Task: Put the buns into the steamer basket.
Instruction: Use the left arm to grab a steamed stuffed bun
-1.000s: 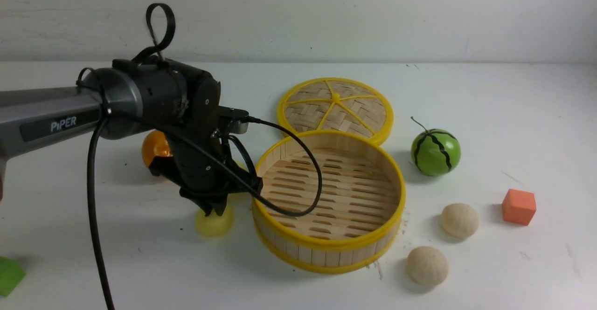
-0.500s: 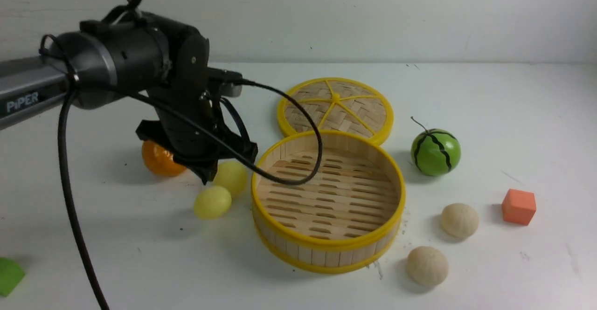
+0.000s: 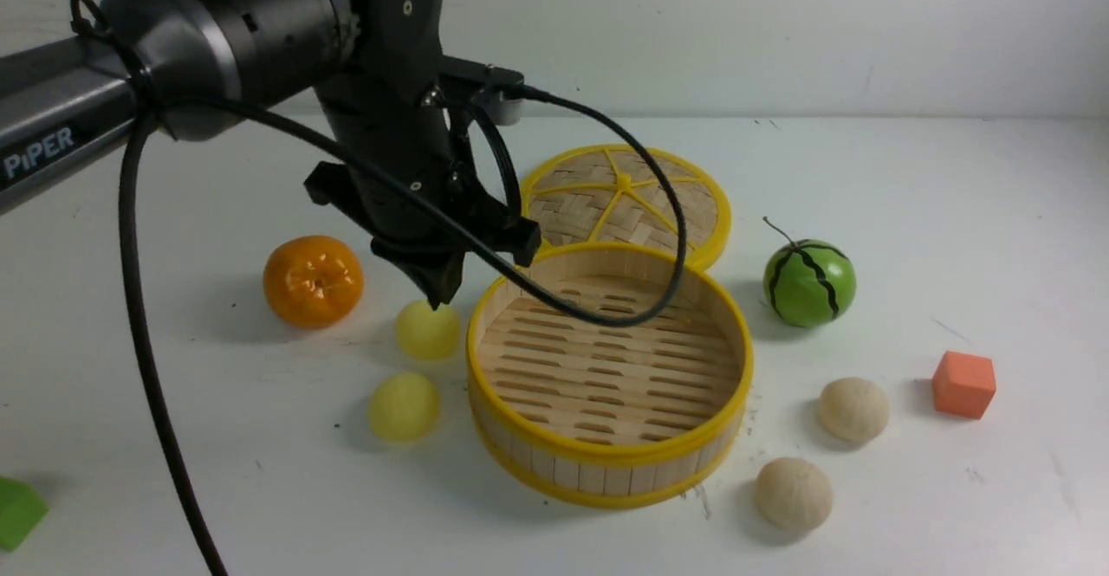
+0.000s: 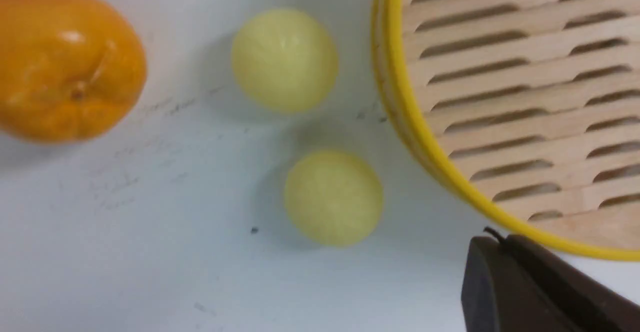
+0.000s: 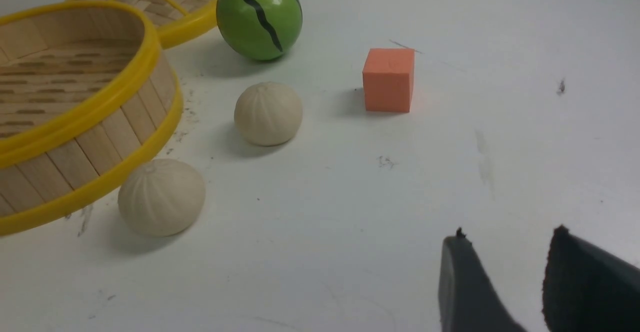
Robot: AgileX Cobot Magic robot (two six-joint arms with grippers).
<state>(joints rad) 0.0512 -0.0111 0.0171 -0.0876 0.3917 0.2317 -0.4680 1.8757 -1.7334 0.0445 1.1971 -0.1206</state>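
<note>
The left claw [image 3: 439, 286] hangs above the desk [image 3: 953, 212], jaws pressed together on nothing, its tip just over the far yellow bun [image 3: 427, 330] beside the left rim of the basket [image 3: 611, 463]. The near yellow bun [image 3: 404, 406] lies just in front, apart from it. Both are on the desk, outside the basket. To the basket's right lie the far cream bun [image 3: 853, 409] and the near cream bun [image 3: 793, 494], on the desk too. The right claw [image 5: 509, 234] shows only in its own wrist view, jaws parted and empty, well apart from the cream buns. An orange [image 3: 313, 281] sits left of the yellow buns, and the lid [image 3: 624, 199] lies just behind the basket.
</note>
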